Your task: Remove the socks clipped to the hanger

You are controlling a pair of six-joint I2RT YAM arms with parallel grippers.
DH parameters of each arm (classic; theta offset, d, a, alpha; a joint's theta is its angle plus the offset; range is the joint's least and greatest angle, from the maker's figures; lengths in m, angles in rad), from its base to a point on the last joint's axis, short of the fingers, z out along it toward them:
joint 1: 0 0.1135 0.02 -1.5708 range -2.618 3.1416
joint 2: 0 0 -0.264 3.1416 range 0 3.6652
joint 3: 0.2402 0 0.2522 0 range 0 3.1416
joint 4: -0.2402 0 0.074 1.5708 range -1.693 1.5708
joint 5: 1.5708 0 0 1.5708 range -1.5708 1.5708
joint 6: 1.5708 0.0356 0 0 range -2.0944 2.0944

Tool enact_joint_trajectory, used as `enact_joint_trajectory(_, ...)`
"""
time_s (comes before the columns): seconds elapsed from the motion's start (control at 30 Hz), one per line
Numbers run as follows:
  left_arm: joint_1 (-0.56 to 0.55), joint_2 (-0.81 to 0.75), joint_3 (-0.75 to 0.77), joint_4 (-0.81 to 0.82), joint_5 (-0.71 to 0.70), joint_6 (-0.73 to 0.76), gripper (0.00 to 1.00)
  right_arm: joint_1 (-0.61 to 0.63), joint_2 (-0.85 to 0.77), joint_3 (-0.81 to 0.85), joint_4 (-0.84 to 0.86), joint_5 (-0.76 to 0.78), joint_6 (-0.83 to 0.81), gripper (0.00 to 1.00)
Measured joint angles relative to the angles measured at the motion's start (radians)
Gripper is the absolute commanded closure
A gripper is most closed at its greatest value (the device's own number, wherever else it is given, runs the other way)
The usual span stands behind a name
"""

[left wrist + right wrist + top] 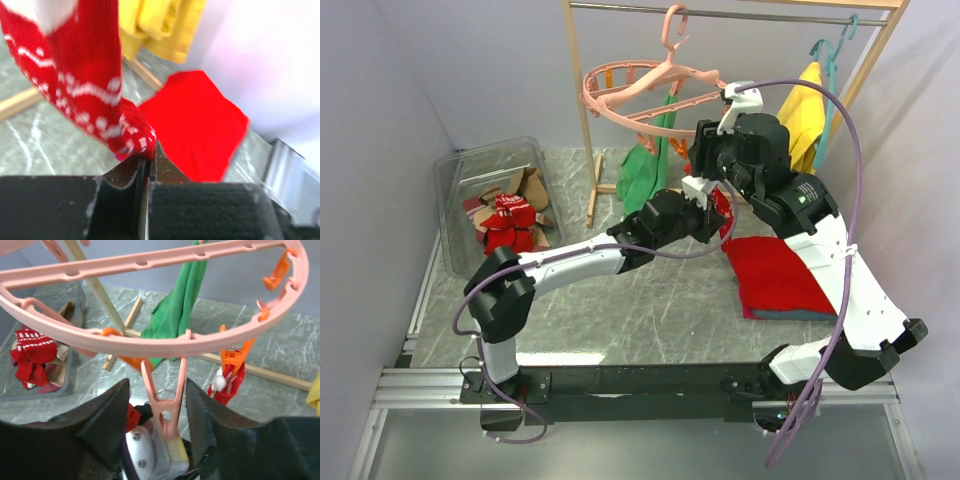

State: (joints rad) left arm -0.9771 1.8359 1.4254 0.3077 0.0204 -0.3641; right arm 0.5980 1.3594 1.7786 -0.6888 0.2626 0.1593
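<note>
Left wrist shows left hand (pixel 148 161) pinching sock (pixel 90 85) (toe end)

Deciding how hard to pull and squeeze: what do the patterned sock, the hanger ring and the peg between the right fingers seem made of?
Patterned sock: knitted fabric, soft and matte; fuzzy knit texture with white motifs worked in.
Hanger ring: moulded plastic, smooth, slightly glossy, uniform salmon pink with holes.
Peg: likely the same rigid plastic; a metal-looking spring loop at its pivot.

left black two-finger gripper (pixel 149 162) extended forward, jaws pinched on red white-patterned sock (pixel 85 75) toe, right black two-finger gripper (pixel 157 387) raised higher, jaws spread apart
</note>
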Motion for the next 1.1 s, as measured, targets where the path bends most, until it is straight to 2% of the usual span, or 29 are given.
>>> enact_joint_trajectory(0.03, -0.002, -0.010, -0.004, -0.014, 0.011, -0.011, 0.94, 0.000, -0.002, 0.001, -0.005, -0.001, 0.005, 0.40)
enact_joint_trajectory(0.13, -0.007, -0.035, -0.020, -0.052, 0.042, -0.040, 0.94, 0.000, -0.010, 0.001, -0.026, -0.001, 0.017, 0.30)
enact_joint_trajectory(0.17, -0.008, -0.042, -0.026, -0.058, 0.048, -0.045, 0.94, 0.000, -0.015, -0.002, -0.037, -0.002, 0.021, 0.22)
enact_joint_trajectory(0.23, -0.010, -0.057, -0.043, -0.068, 0.064, -0.054, 0.94, 0.000, -0.023, -0.005, -0.046, 0.000, 0.026, 0.18)
enact_joint_trajectory(0.53, -0.013, -0.135, -0.111, -0.097, 0.112, -0.087, 0.93, 0.003, -0.039, 0.027, -0.103, 0.081, 0.051, 0.16)
enact_joint_trajectory(0.73, -0.007, -0.189, -0.135, -0.103, 0.119, -0.114, 0.92, -0.061, -0.023, 0.092, -0.165, 0.165, 0.052, 0.16)
enact_joint_trajectory(0.87, -0.007, -0.240, -0.166, -0.104, 0.123, -0.130, 0.92, -0.130, -0.022, 0.093, -0.164, 0.141, 0.047, 0.17)
enact_joint_trajectory(1.1, -0.007, -0.291, -0.201, -0.107, 0.126, -0.149, 0.91, -0.136, -0.024, 0.021, -0.114, 0.039, 0.006, 0.19)
